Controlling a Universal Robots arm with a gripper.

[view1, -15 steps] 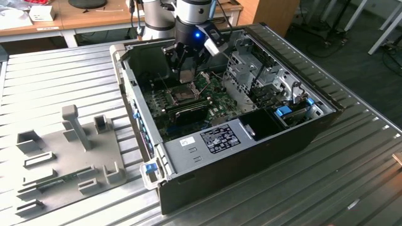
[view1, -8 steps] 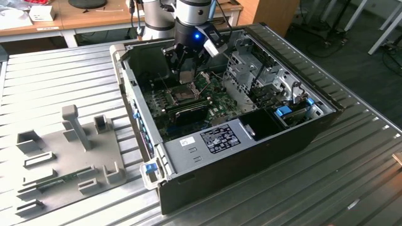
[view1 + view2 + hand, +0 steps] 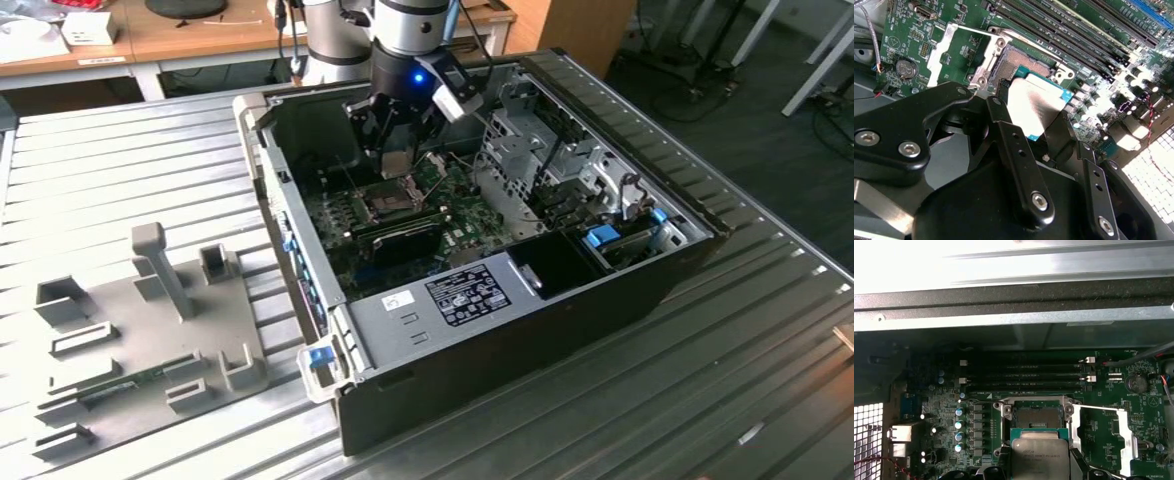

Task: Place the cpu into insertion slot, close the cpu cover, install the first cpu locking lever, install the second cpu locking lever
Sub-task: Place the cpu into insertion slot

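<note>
My gripper [image 3: 396, 150] hangs inside the open computer case, shut on the cpu [image 3: 1035, 106], a flat square chip with a silvery top and a green edge. The chip hangs just above the insertion slot [image 3: 1036, 418], a dark-centred square socket with a metal rim on the green board, and partly overlaps it in both wrist views. The slot [image 3: 1019, 59] looks empty. The cpu cover [image 3: 1126, 437], a thin silvery frame, lies swung open to one side of the slot. A thin wire lever [image 3: 1099, 408] stands raised beside it.
Long black memory slots [image 3: 1024, 375] run beside the socket. The case walls [image 3: 287, 215] and a metal drive cage [image 3: 527, 140] close in around the arm. A grey fixture plate [image 3: 147, 320] with upright blocks lies on the ribbed table at the exterior view's left.
</note>
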